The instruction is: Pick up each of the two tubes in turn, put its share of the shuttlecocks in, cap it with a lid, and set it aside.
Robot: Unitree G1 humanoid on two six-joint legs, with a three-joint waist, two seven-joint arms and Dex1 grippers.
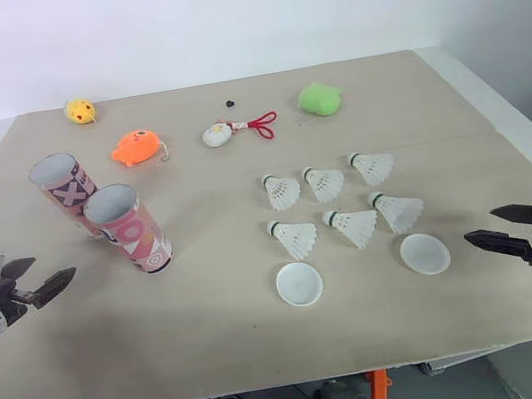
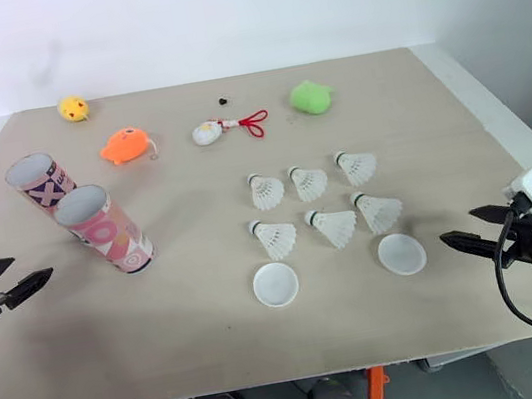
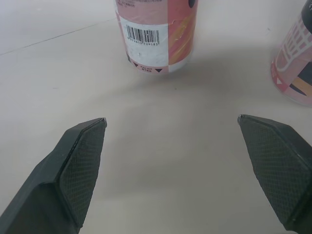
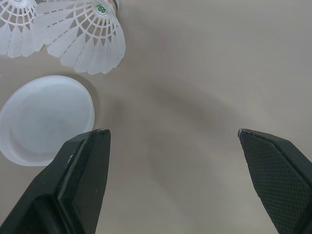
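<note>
Two open pink patterned tubes stand upright at the table's left, one (image 1: 130,228) nearer me and one (image 1: 67,194) behind it. Several white shuttlecocks (image 1: 333,204) lie in two rows right of centre. Two white lids rest in front of them, one (image 1: 299,283) to the left and one (image 1: 424,253) to the right. My left gripper (image 1: 44,278) hovers open at the left edge, left of the near tube (image 3: 156,34). My right gripper (image 1: 498,228) hangs open at the right edge, just right of the right lid (image 4: 46,117). Both hold nothing.
Along the back of the table (image 1: 229,352) lie a yellow toy (image 1: 80,111), an orange toy (image 1: 138,146), a white charm with a red cord (image 1: 235,128) and a green toy (image 1: 320,99). A seam crosses the tabletop.
</note>
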